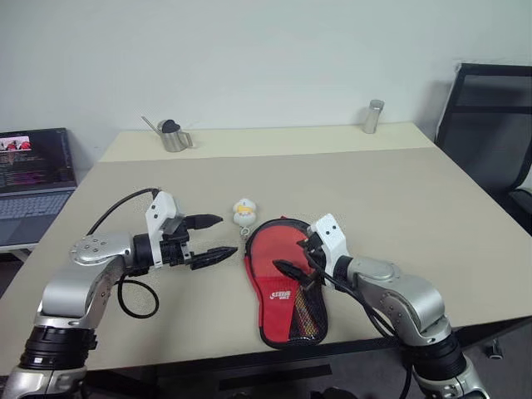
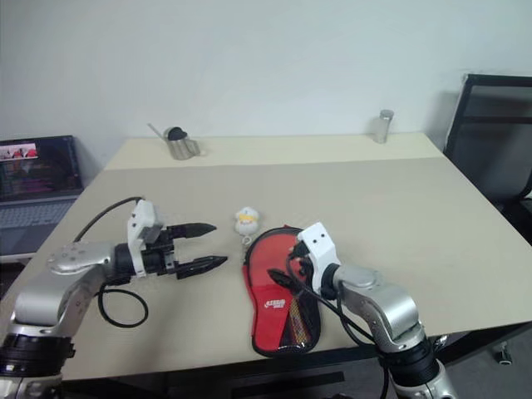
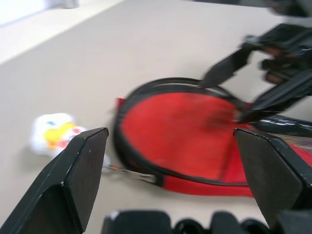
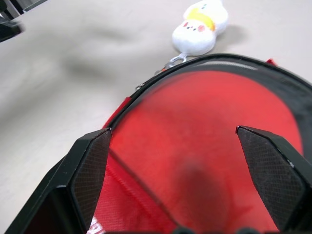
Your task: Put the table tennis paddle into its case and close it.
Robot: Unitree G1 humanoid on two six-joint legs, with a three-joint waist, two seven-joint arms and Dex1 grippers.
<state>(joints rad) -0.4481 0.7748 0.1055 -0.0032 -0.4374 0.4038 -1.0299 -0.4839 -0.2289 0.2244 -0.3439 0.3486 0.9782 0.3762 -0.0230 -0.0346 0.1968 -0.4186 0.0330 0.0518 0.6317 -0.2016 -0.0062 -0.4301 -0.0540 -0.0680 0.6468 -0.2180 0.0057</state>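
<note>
Paddle (image 4: 209, 146): you do not see it.

Case: red side up, white logo and mesh panel at its near end, black edging around it; it lies near the table's front edge, and its round end is closed.

Charm (image 1: 243, 211): small white-yellow figure, just beyond the case's round end on the robot's left, joined to the case by a short chain.

Left gripper (image 1: 213, 238): you see it to the left of the case, apart from it, pointing at it, jaws wide open, holding nothing.

Right gripper (image 1: 298, 256): over the case's round end, jaws wide open astride the red face; whether a fingertip touches the edging you cannot tell.

Pitcher (image 1: 172, 135): metal, far beyond the case, to the left.

Cylinder (image 1: 373, 116): metal, far beyond the case, to the right.

Laptop (image 1: 33, 179): open, left of the table.

Chair (image 1: 490, 133): black, right of the table.
</note>
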